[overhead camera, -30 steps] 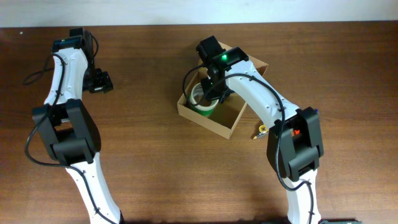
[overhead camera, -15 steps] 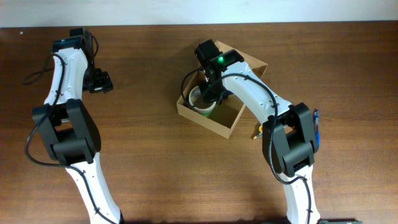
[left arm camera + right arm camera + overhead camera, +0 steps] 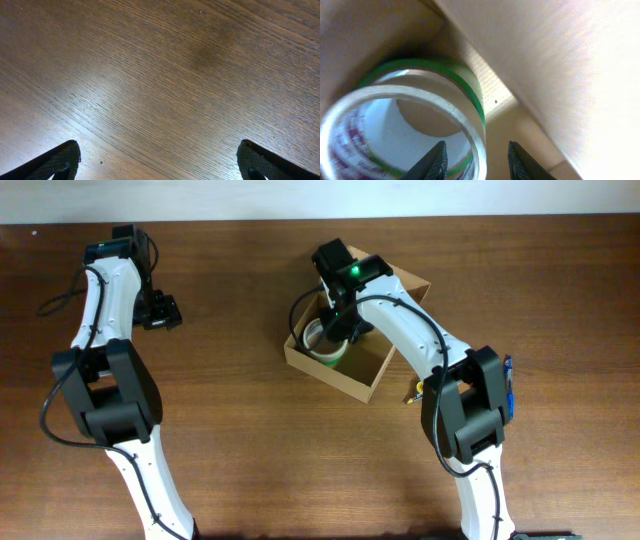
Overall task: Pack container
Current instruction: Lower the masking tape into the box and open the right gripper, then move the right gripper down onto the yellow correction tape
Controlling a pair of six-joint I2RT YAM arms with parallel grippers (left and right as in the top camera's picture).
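The container, an open tan cardboard box, sits at the table's middle right. In its left corner lies a whitish tape roll on top of a green-edged roll. My right gripper reaches down into the box. In the right wrist view the right gripper is open: one finger is inside the whitish roll, the other finger is outside, and the rim stands free between them. The box wall rises to the right. My left gripper hangs wide open over bare wood at far left.
A small yellow and black object lies on the table just right of the box. A black cable trails off the left arm near the table's left edge. The table's far edge runs along the top.
The right gripper has opened, letting go of the whitish tape roll, which now rests in the box's left corner. The left arm has not moved.
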